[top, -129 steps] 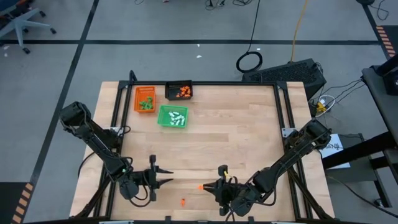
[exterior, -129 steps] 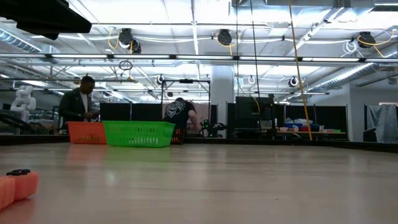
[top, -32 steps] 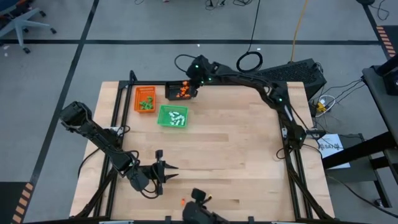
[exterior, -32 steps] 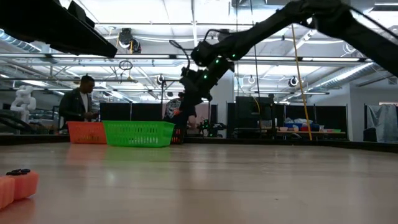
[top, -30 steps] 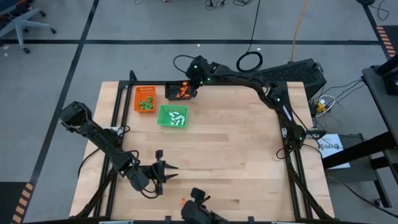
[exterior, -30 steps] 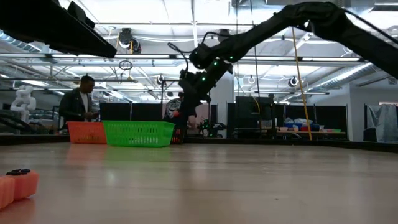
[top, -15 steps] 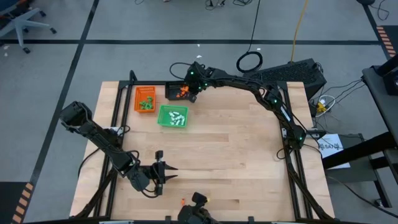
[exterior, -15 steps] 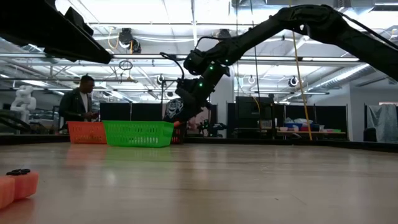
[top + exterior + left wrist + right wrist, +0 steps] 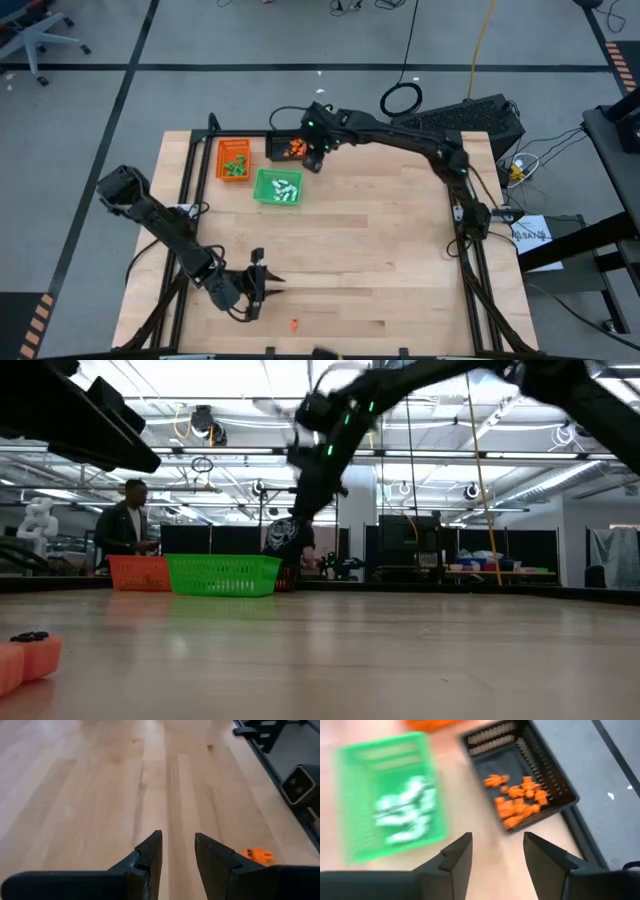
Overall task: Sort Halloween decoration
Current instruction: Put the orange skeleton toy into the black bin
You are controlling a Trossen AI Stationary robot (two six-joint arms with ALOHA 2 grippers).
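High view, item by item. Tabletop (image 9: 380, 250): pale wood.

Three small trays at the far left: orange tray (image 9: 233, 159) holding green pieces (image 9: 236, 167); black tray (image 9: 287, 146) holding orange pieces (image 9: 295, 149); green tray (image 9: 277, 187), just near of the other two, holding white pieces (image 9: 285, 186).

Right tool (image 9: 315, 158): reaches across to the far left, hanging just beside the black tray's right edge. The right wrist view shows its fingers (image 9: 457, 856) spread apart with nothing between them, the black tray and its orange heap beyond.

Left tool (image 9: 262, 283): low over the near left of the tabletop, fingers (image 9: 150, 852) parted with a gap, gripping nothing.

Stray orange piece (image 9: 294, 324): alone at the near edge, just near and right of the left tool; also in the left wrist view (image 9: 258, 854).

Step in hand, by judgement: a drop into the black tray looks finished, the right tool released.

Next move: the stray orange piece remains unsorted. It calls for a tool brought down over it, closed finely on so small a thing, then carried to the black tray.
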